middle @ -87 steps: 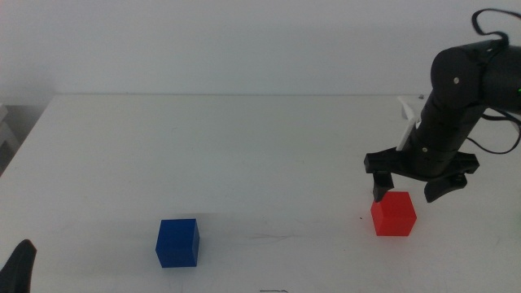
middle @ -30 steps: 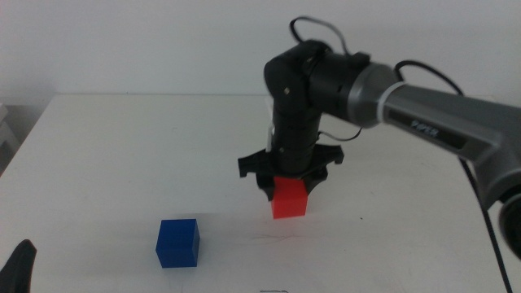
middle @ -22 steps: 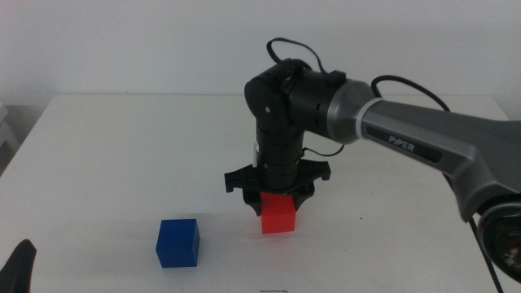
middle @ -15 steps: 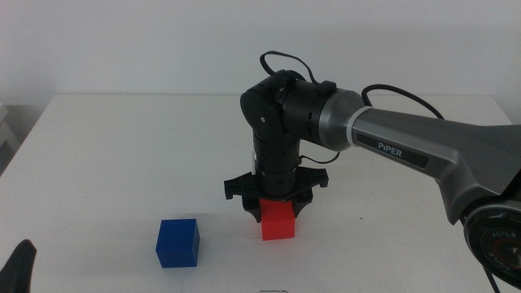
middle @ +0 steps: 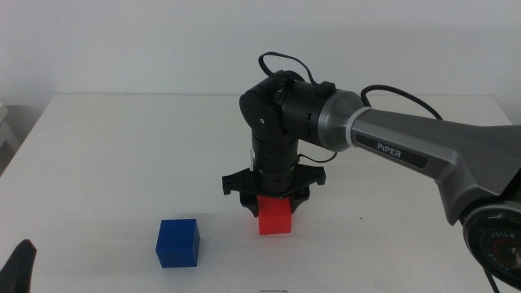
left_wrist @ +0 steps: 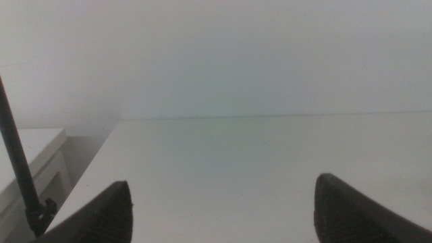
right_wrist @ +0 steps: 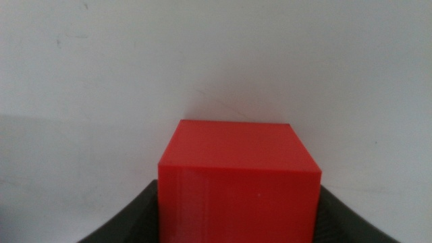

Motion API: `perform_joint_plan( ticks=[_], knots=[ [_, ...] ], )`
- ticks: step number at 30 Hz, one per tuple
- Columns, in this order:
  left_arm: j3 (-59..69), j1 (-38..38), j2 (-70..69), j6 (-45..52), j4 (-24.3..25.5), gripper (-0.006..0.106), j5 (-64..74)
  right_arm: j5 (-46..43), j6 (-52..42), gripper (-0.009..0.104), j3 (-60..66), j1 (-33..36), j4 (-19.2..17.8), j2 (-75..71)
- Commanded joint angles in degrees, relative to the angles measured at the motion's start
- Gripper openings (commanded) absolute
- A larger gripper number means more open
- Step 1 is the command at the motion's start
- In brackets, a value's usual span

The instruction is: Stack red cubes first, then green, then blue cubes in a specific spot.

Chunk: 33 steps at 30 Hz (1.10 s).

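White counter (middle: 114, 155) is carrying two matte, same-sized cubes: the bright-red cube (middle: 275, 216) near the middle front and the dark-blue cube (middle: 177, 242) to its left, well apart. Right tool (middle: 274, 203) is reaching down from above, its dark jaws closing against the red cube's two sides, the cube's base sitting at the counter. Left tool (left_wrist: 223, 209) is waiting at the front-left corner, jaws spread wide and gripping nothing.

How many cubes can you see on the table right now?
2. The red cube sits near the table's middle, between the right gripper's jaws. The blue cube stands apart to its left, nearer the front edge. No green cube shows; one may lie outside the views.
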Motion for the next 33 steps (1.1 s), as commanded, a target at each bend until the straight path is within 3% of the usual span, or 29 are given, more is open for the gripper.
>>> perform_joint_plan(
  ticks=[1, 8, 10, 11, 12, 13, 18, 21, 27, 33],
  knots=[
    [-0.2, -0.1, -1.1, -0.1, -0.6, 0.09, -5.1, -0.7, 0.5, -0.001, -1.6, 0.1, -2.6, -3.5],
    [-0.2, -0.1, -1.1, -0.1, -0.6, 0.09, -5.1, -0.6, 0.5, -0.001, -1.6, 0.1, -2.9, -3.5],
    [-0.2, -0.1, -1.1, -0.1, -0.6, 0.09, -5.1, -0.6, 0.8, 0.004, -1.6, 0.1, -2.9, -3.5],
    [-0.2, -0.1, -1.1, -0.1, -0.6, 0.09, -5.1, -0.7, 1.0, 0.017, -1.6, 0.1, -2.8, -3.5],
    [-0.2, -0.1, -1.1, -0.1, -0.6, 0.09, -5.1, -0.8, 1.0, 0.022, -1.6, 0.1, -2.8, -3.5],
    [-0.2, -0.1, -1.1, -0.1, -0.6, 0.09, -5.1, -1.2, 1.6, 0.044, -1.6, 0.1, -2.8, -3.5],
    [-0.2, -0.1, -1.1, -0.1, -0.6, 0.09, -5.1, -1.8, 1.9, 0.073, -1.6, 0.2, -2.9, -3.6],
    [-0.2, -0.1, -1.1, -0.1, -0.6, 0.09, -5.1, -1.8, 1.1, 0.084, -1.6, 0.2, -2.9, -4.7],
    [-0.2, -0.1, -1.1, -0.1, -0.6, 0.09, -5.1, -1.5, -5.6, 0.086, -1.5, -2.0, -3.8, -13.4],
    [-0.2, -0.1, -1.1, -0.1, -0.6, 0.09, -5.1, 4.6, -16.0, 0.086, -1.4, -9.5, -3.8, -21.9]
  ],
)
